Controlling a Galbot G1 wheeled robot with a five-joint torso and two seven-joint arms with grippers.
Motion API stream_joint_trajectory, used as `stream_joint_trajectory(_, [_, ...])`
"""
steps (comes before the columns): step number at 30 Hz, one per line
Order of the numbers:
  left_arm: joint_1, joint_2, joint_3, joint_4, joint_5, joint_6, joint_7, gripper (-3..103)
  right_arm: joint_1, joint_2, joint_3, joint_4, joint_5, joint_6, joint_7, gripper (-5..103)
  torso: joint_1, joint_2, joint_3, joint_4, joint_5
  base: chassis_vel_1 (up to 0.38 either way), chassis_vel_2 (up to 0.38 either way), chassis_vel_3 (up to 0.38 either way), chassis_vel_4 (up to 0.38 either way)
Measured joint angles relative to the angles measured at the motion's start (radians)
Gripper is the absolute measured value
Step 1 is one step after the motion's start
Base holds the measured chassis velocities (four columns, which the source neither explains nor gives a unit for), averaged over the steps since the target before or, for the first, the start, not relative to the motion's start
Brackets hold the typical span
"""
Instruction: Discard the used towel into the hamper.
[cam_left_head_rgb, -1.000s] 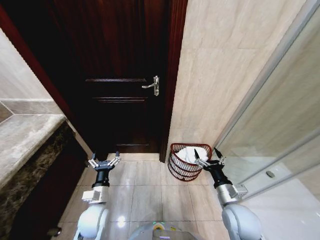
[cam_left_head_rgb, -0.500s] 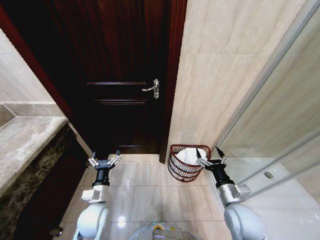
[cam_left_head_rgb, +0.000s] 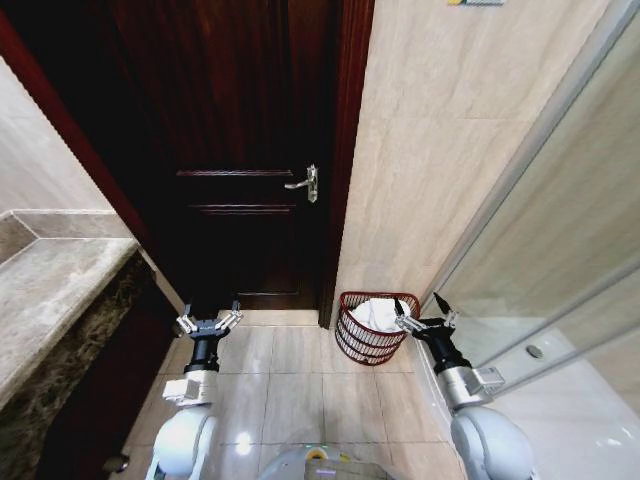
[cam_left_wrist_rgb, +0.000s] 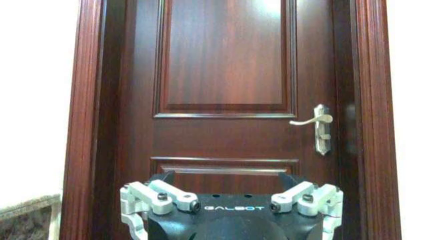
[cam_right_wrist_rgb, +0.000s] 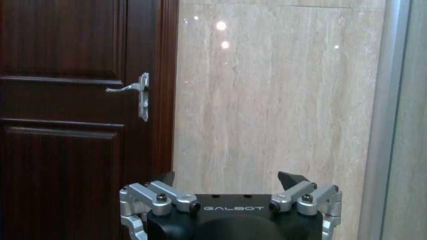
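Towel (cam_left_head_rgb: 377, 313), white and crumpled, already lay inside the hamper (cam_left_head_rgb: 370, 341), which stood on the tiled floor (cam_left_head_rgb: 290, 385) just right of centre in the lower part of the head view, tucked against the beige stone wall (cam_left_head_rgb: 440, 150) beside the door frame. By the look of it the discarding was done: cloth heaped below the wire rim, nothing dangling over it.

The right hand (cam_left_head_rgb: 423, 321) hung just beside the hamper's right rim with its fingers spread and nothing between them, as one would expect of a hand that had no more to carry. The left hand (cam_left_head_rgb: 208, 322), lower left of centre, was likewise spread and empty, held level in front of the dark wooden door (cam_left_head_rgb: 240, 150) and well apart from the hamper.

Room was narrow. A glass partition (cam_left_head_rgb: 560, 260) closed in the right side, a stone vanity surface (cam_left_head_rgb: 50, 290) the left, and the door with its lever handle (cam_left_head_rgb: 305, 183) lay ahead. Open floor ran between the two arms.
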Motion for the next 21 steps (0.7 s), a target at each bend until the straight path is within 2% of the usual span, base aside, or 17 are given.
stream_joint_trajectory(5, [-0.012, 0.009, -0.005, 0.003, -0.012, 0.034, -0.001, 100, 0.006, 0.002, 0.006, -0.005, 0.016, -0.015, -0.005, 100, 0.011, 0.024, 0.013, 0.0000, 0.0000, 0.000, 0.000, 0.000, 0.000])
stream_joint_trajectory(7, [-0.015, 0.013, -0.009, 0.002, -0.014, 0.051, -0.001, 100, 0.000, 0.002, 0.014, 0.008, 0.059, -0.081, -0.008, 100, 0.017, 0.037, 0.021, 0.0000, 0.0001, 0.000, 0.000, 0.000, 0.000])
stream_joint_trajectory(8, [-0.015, 0.013, -0.009, 0.002, -0.014, 0.051, -0.001, 100, 0.000, 0.002, 0.014, 0.008, 0.059, -0.081, -0.008, 100, 0.017, 0.037, 0.021, 0.0000, 0.0001, 0.000, 0.000, 0.000, 0.000])
stream_joint_trajectory(10, [-0.010, 0.013, -0.006, -0.006, -0.016, 0.063, -0.001, 100, -0.008, 0.001, 0.027, 0.031, 0.086, -0.142, -0.024, 100, 0.023, 0.051, 0.028, -0.0001, -0.0002, 0.000, 0.000, 0.000, 0.000])
stream_joint_trajectory(15, [-0.007, 0.012, -0.001, -0.008, -0.015, 0.066, 0.000, 100, -0.003, 0.011, 0.027, 0.034, 0.078, -0.148, -0.030, 100, 0.033, 0.073, 0.040, -0.0001, -0.0001, 0.000, 0.000, 0.000, 0.000])
stream_joint_trajectory(21, [-0.009, 0.024, -0.004, -0.009, -0.026, 0.067, 0.002, 100, 0.020, 0.029, 0.013, 0.001, -0.007, -0.079, -0.032, 100, 0.049, 0.105, 0.056, 0.0000, 0.0000, 0.000, 0.000, 0.000, 0.000])
